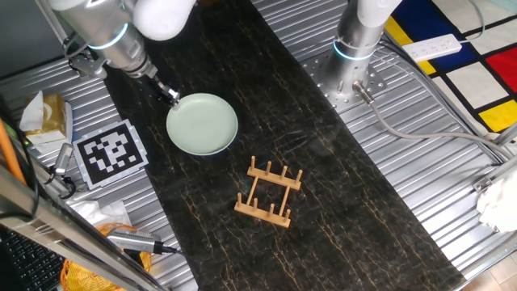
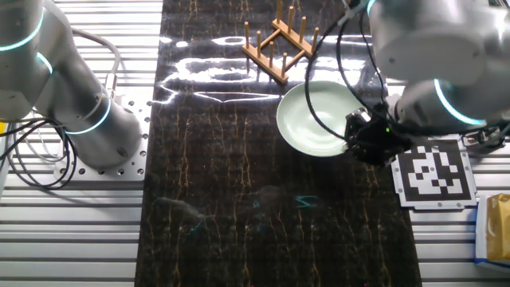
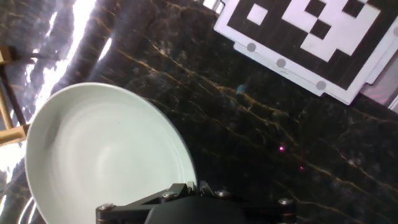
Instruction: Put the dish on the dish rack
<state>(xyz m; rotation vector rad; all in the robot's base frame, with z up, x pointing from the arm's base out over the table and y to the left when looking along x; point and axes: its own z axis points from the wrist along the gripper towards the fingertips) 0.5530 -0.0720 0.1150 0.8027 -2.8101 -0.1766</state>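
Here the jaws meet the dish's rim, rack apart.

A round, pale mint-green glossy dish is held above the worktop, well apart from the small light-wood pegged dish rack.

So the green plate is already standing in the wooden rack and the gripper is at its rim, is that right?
Not quite. The plate is held above the dark table, apart from the wooden rack, as one fixed view shows. The gripper is indeed at its rim.
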